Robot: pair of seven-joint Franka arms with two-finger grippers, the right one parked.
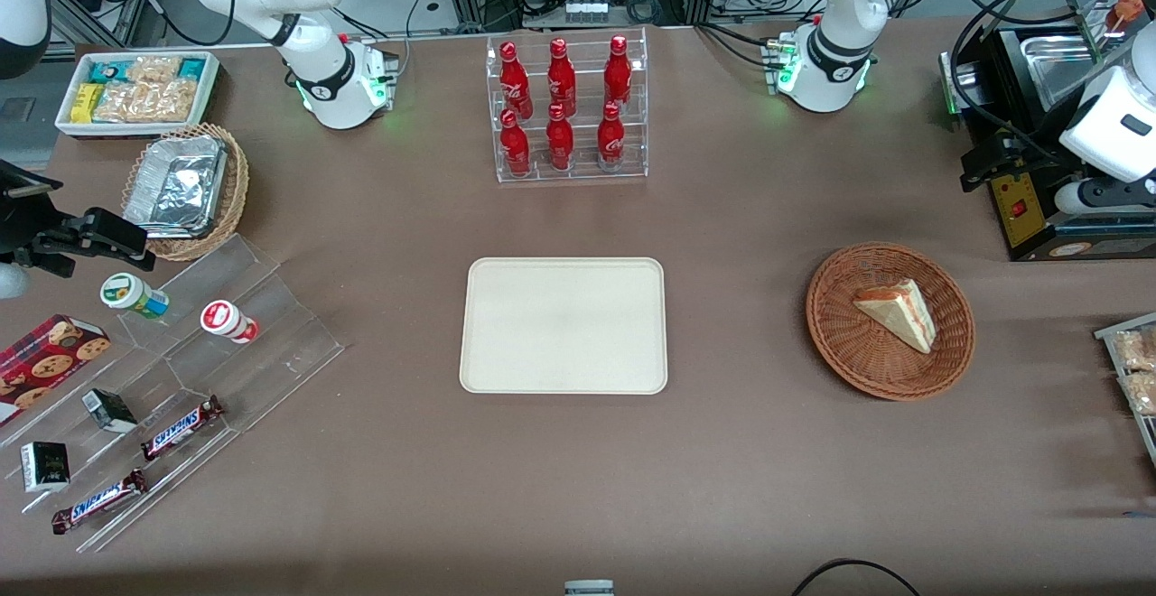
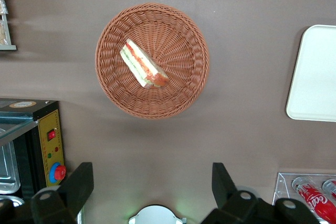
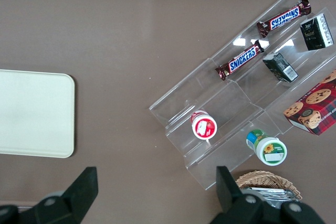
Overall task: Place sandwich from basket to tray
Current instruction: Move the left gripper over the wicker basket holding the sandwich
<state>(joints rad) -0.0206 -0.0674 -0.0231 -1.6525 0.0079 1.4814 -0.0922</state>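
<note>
The sandwich (image 1: 897,314) (image 2: 143,69), a pale bread wedge with red and green filling, lies in the round reddish-brown wicker basket (image 1: 840,325) (image 2: 178,93). The cream tray (image 1: 564,325) (image 2: 315,74) sits bare at the table's middle, beside the basket toward the parked arm's end. My gripper (image 1: 983,167) (image 2: 151,174) hangs open and empty, high above the table. It is farther from the front camera than the basket and next to the black appliance. The fingers (image 2: 79,182) stand wide apart over bare tabletop.
A black appliance (image 1: 1039,208) with a yellow panel stands close to my gripper. A clear rack of red bottles (image 1: 566,108) stands farther back than the tray. A stepped acrylic shelf with snacks (image 1: 181,352), a tan basket holding a foil container (image 1: 185,190) and a white snack bin (image 1: 135,90) lie toward the parked arm's end.
</note>
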